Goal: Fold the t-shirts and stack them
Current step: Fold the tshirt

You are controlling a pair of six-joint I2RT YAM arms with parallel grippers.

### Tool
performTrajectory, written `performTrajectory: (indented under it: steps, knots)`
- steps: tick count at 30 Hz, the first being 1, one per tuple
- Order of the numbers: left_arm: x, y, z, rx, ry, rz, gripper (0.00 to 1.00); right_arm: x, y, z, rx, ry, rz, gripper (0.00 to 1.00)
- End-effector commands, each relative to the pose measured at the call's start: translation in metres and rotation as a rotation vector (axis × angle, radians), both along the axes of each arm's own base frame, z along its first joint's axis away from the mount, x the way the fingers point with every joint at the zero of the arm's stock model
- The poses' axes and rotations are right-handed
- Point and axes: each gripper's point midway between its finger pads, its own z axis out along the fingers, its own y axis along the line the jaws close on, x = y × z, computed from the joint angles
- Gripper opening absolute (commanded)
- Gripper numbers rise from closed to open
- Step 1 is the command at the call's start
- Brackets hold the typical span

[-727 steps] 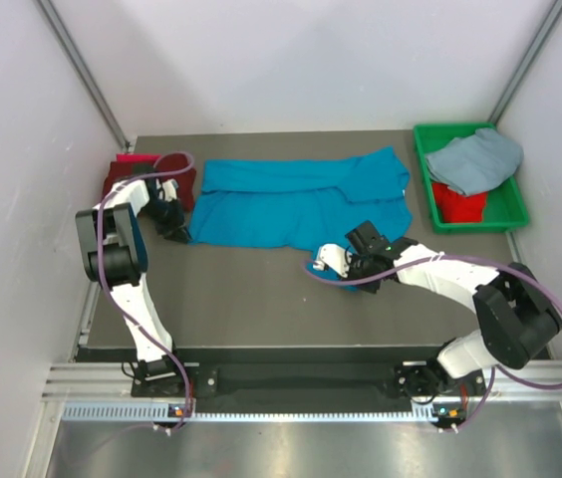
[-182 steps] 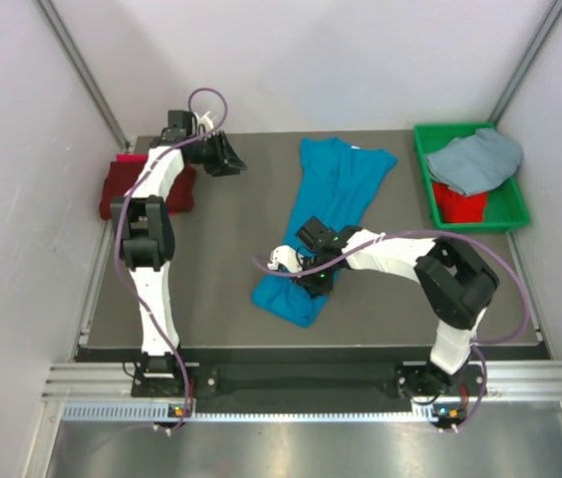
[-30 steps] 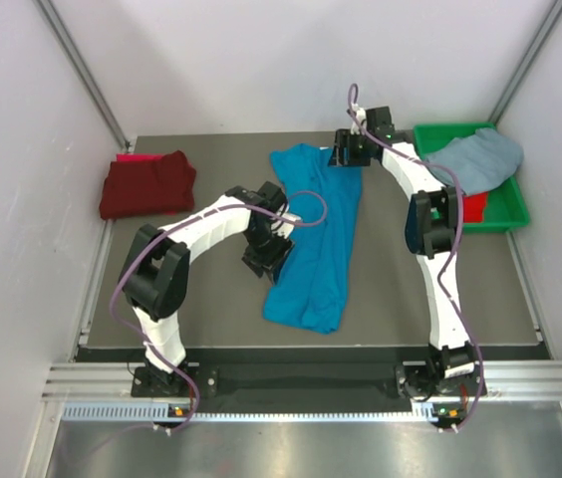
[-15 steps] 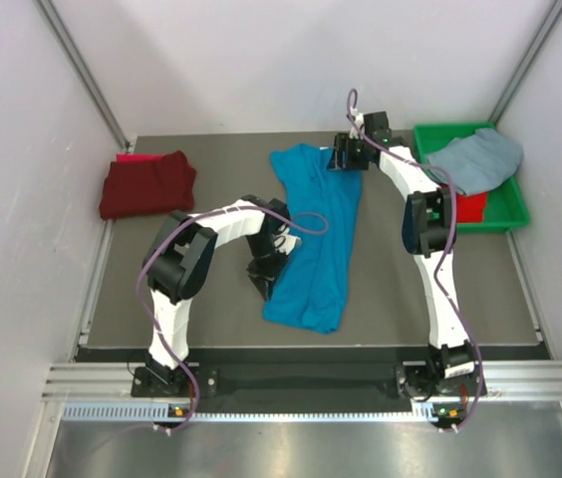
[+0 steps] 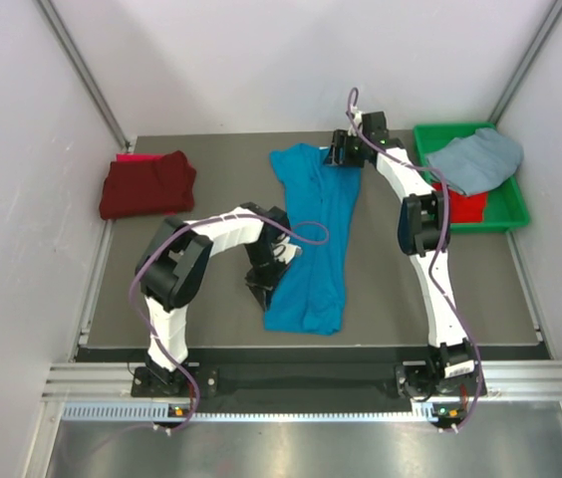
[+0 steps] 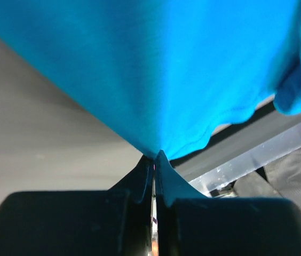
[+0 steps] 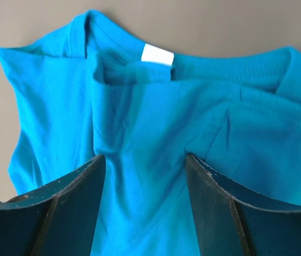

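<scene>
Far left of tabletop point(image 5: 221, 159): folded maroon t-shirt point(image 5: 146, 184). Centre: turquoise t-shirt point(image 5: 316, 229) laid lengthwise, pinched at its near left edge by left fingers point(image 6: 166, 191), pressed together on the cloth. Over its collar at far end: right fingers point(image 7: 70, 208), spread. Far right: grey-blue t-shirt point(image 5: 475, 159) and red t-shirt point(image 5: 465, 207) in green bin point(image 5: 516, 214).

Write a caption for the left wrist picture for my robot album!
The left tool pinched shut on an edge of the bright turquoise-blue cloth t-shirt, grey tabletop beside it.
</scene>
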Motion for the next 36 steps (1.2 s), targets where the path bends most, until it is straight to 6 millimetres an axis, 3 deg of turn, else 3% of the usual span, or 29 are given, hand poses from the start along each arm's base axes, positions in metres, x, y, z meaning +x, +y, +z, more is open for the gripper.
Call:
performTrajectory:
  steps: [1, 3, 7, 10, 11, 13, 14, 15, 16, 17, 18, 19, 20, 21, 22, 23, 24, 25, 26, 27, 28, 29, 30, 32, 33, 35, 36]
  knots:
    - [-0.020, -0.007, 0.019, -0.048, -0.006, -0.056, 0.00, 0.009, 0.018, -0.001, 0.036, -0.032, 0.004, 0.62]
    - [-0.026, -0.009, 0.017, -0.062, -0.011, -0.102, 0.02, 0.008, 0.027, -0.006, 0.051, -0.028, 0.013, 0.62]
    - [-0.034, -0.013, 0.013, -0.057, -0.024, -0.145, 0.21, 0.011, 0.035, -0.003, 0.085, -0.036, 0.015, 0.62]
    - [-0.036, -0.015, 0.013, -0.045, -0.045, -0.171, 0.29, 0.009, 0.039, -0.002, 0.079, -0.038, 0.026, 0.62]
    - [-0.034, -0.012, 0.012, -0.024, -0.064, -0.184, 0.39, 0.011, 0.036, -0.001, 0.054, -0.050, 0.016, 0.62]
    - [-0.030, -0.009, 0.017, -0.011, -0.101, -0.192, 0.47, 0.009, 0.031, 0.015, -0.006, -0.083, 0.021, 0.62]
    - [-0.023, -0.006, 0.020, 0.008, -0.138, -0.199, 0.53, 0.011, 0.024, 0.042, -0.036, -0.125, -0.004, 0.62]
    - [-0.019, -0.006, 0.027, -0.001, -0.177, -0.211, 0.57, 0.010, 0.017, 0.055, -0.052, -0.136, -0.021, 0.62]
    - [-0.014, -0.003, 0.031, 0.010, -0.209, -0.213, 0.63, 0.003, 0.010, 0.054, -0.074, -0.114, -0.037, 0.63]
    - [-0.010, -0.002, 0.037, 0.013, -0.235, -0.218, 0.68, 0.000, 0.001, 0.095, -0.062, -0.151, -0.082, 0.64]
    - [-0.003, 0.000, 0.043, 0.020, -0.275, -0.229, 0.70, -0.004, -0.009, 0.109, -0.050, -0.150, -0.108, 0.65]
    - [0.001, 0.002, 0.046, 0.023, -0.294, -0.228, 0.70, -0.017, -0.016, 0.099, -0.050, -0.093, -0.123, 0.65]
    - [0.008, 0.003, 0.051, 0.023, -0.316, -0.214, 0.70, -0.030, -0.020, 0.140, -0.001, -0.118, -0.136, 0.66]
    - [0.014, 0.006, 0.054, 0.028, -0.335, -0.202, 0.70, -0.052, -0.023, 0.118, -0.004, -0.037, -0.137, 0.66]
    - [0.018, 0.006, 0.056, 0.023, -0.345, -0.187, 0.70, -0.065, -0.025, 0.121, 0.011, -0.017, -0.142, 0.66]
    - [0.027, 0.007, 0.058, 0.011, -0.363, -0.153, 0.70, -0.087, -0.022, 0.154, 0.070, -0.023, -0.140, 0.67]
    - [0.030, 0.005, 0.061, -0.008, -0.368, -0.120, 0.68, -0.116, -0.024, 0.121, 0.063, 0.088, -0.147, 0.67]
    - [0.033, 0.003, 0.061, -0.024, -0.367, -0.103, 0.68, -0.136, -0.024, 0.117, 0.066, 0.133, -0.145, 0.67]
    - [0.039, 0.005, 0.062, -0.029, -0.372, -0.076, 0.68, -0.159, -0.020, 0.134, 0.087, 0.133, -0.120, 0.68]
    - [0.043, 0.004, 0.061, -0.033, -0.371, -0.049, 0.68, -0.177, -0.020, 0.127, 0.097, 0.176, -0.110, 0.67]
    - [0.045, 0.002, 0.062, -0.050, -0.364, -0.033, 0.67, -0.209, -0.024, 0.093, 0.087, 0.287, -0.117, 0.67]
    - [0.051, 0.006, 0.061, -0.054, -0.366, -0.006, 0.67, -0.227, -0.023, 0.104, 0.121, 0.287, -0.103, 0.67]
    - [0.052, 0.004, 0.060, -0.057, -0.349, 0.033, 0.66, -0.256, -0.028, 0.074, 0.114, 0.374, -0.111, 0.66]
    - [0.056, 0.004, 0.060, -0.092, -0.290, 0.113, 0.65, -0.288, -0.029, 0.070, 0.156, 0.437, -0.112, 0.66]
    - [0.057, 0.003, 0.060, -0.112, -0.267, 0.145, 0.64, -0.314, -0.034, 0.046, 0.151, 0.511, -0.125, 0.66]
    - [0.055, 0.001, 0.061, -0.163, -0.186, 0.237, 0.61, -0.330, -0.041, 0.038, 0.181, 0.558, -0.159, 0.66]
    - [0.055, 0.000, 0.060, -0.178, -0.174, 0.266, 0.61, -0.348, -0.043, 0.020, 0.199, 0.615, -0.176, 0.65]
